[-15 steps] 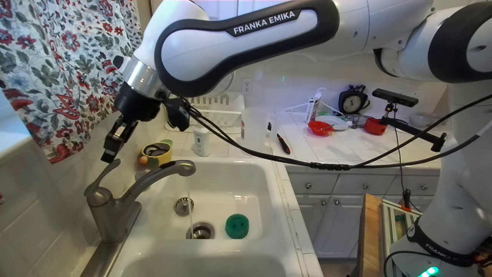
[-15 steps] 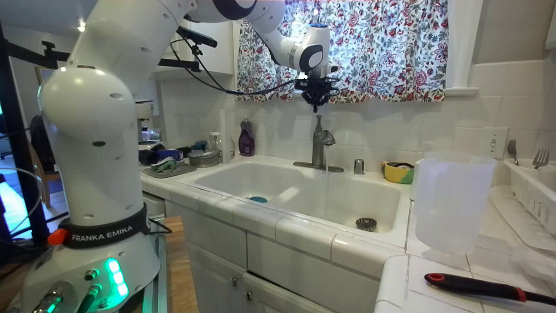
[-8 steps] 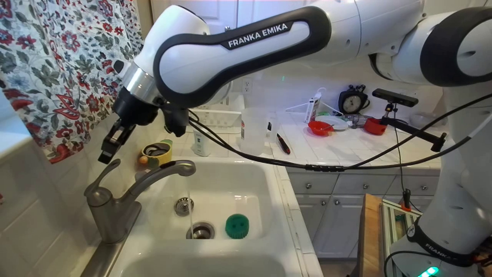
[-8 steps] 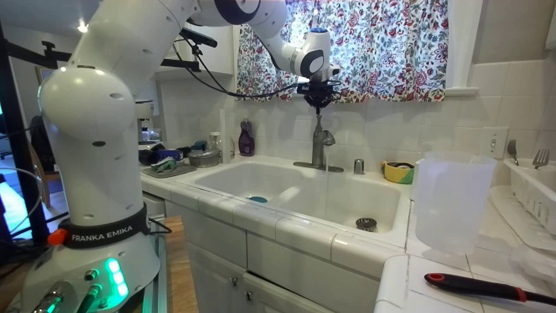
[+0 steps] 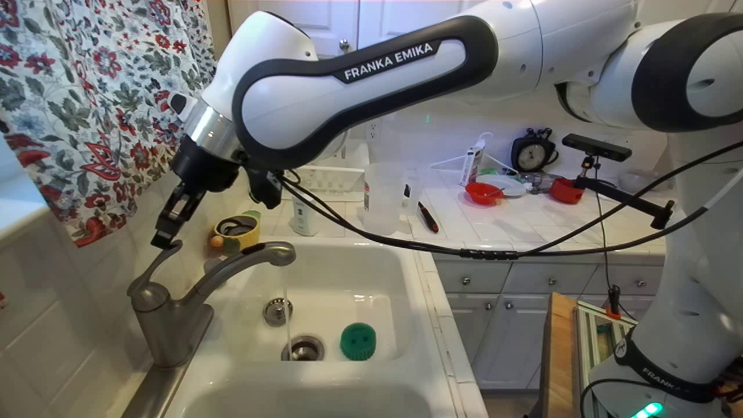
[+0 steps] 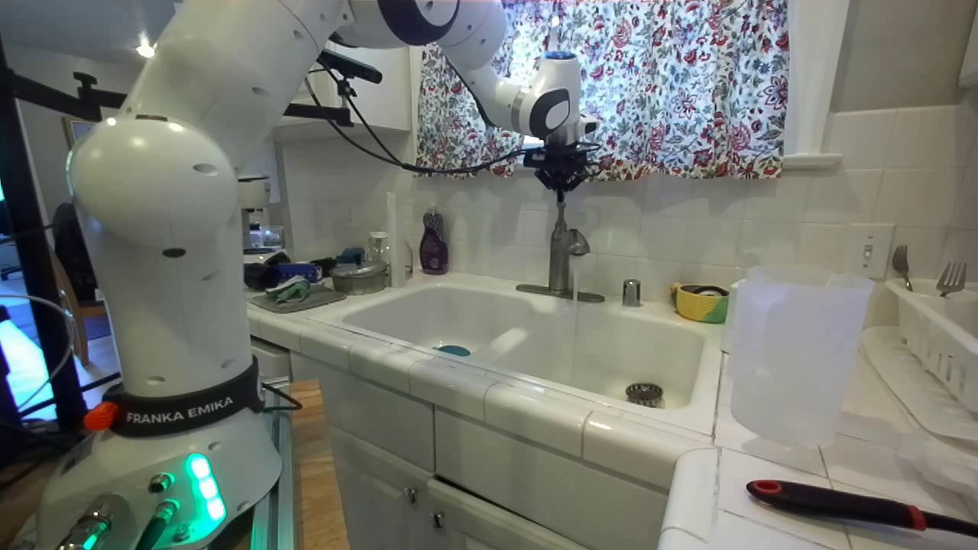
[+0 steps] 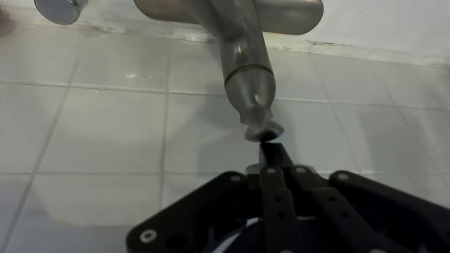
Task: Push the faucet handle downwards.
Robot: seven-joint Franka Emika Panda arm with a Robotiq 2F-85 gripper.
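Note:
The faucet handle (image 5: pixel 152 268) is a short grey metal lever, raised at a slant above the faucet body (image 5: pixel 165 328). It also shows in the other exterior view (image 6: pixel 561 218) and, end on, in the wrist view (image 7: pixel 263 130). My gripper (image 5: pixel 162 242) is shut and empty, pointing down at the lever's raised tip. In the wrist view its joined fingertips (image 7: pixel 273 144) meet the lever's end. They seem to touch it; a thin gap cannot be ruled out. The gripper is right above the handle in an exterior view (image 6: pixel 561 195). Water runs from the curved spout (image 5: pixel 232 266).
The tiled wall (image 7: pixel 116 130) and the floral curtain (image 5: pixel 110 116) are close behind the gripper. The double sink (image 5: pixel 406 302) lies below, with a green scrubber (image 5: pixel 358 341) in it. A yellow bowl (image 5: pixel 244 235) stands beyond the spout. A purple bottle (image 6: pixel 433 244) stands near the wall.
The arm has come down and shifted slightly sideways, so my gripper's tips now line up with the lever's end. The handle has not visibly moved and the water still runs.

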